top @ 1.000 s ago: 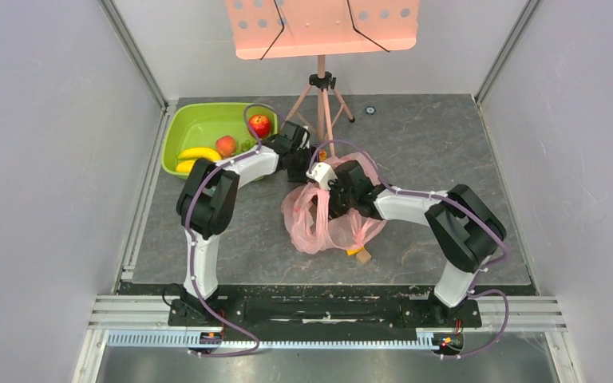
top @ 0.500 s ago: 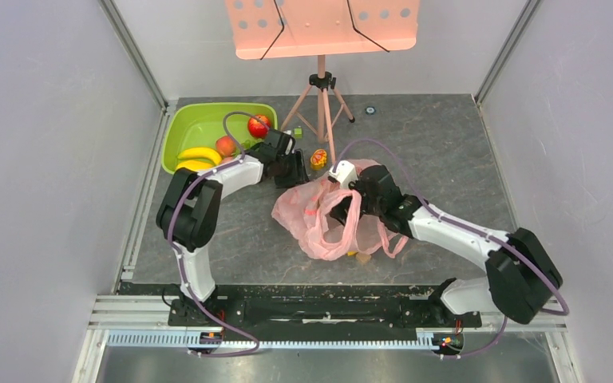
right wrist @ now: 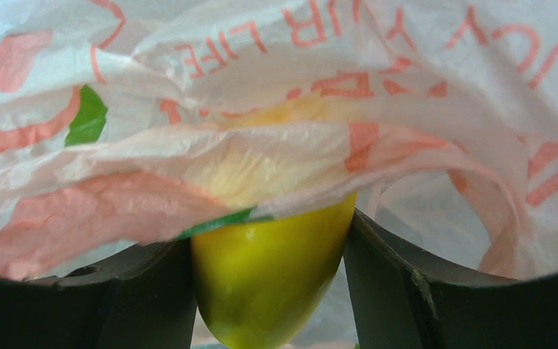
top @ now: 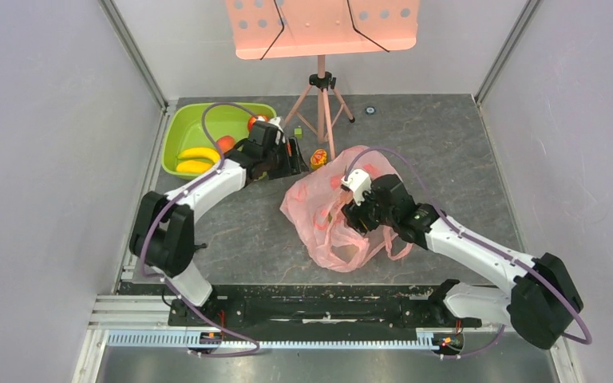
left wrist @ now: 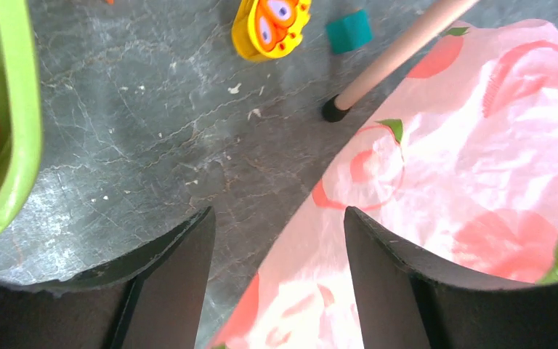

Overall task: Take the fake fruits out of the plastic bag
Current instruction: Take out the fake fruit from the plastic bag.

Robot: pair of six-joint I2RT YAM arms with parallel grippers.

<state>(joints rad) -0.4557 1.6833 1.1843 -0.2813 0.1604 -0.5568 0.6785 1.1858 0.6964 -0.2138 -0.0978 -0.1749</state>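
I see the plastic bag (top: 331,219), thin translucent pink film printed with peaches and green leaves, lying crumpled in the middle of the tabletop (top: 447,144). A glossy yellow fruit (right wrist: 269,305) sits in its folds, its top draped by the film. My right claw (right wrist: 270,254) grips that yellow fruit, a finger pressed on each side. My left claw (left wrist: 276,269) hangs open and empty above the bag's edge, near the green basin (top: 183,128). The basin holds two bananas (top: 198,153), a peach (top: 225,144) and a red apple (top: 254,122) partly hidden behind the left arm.
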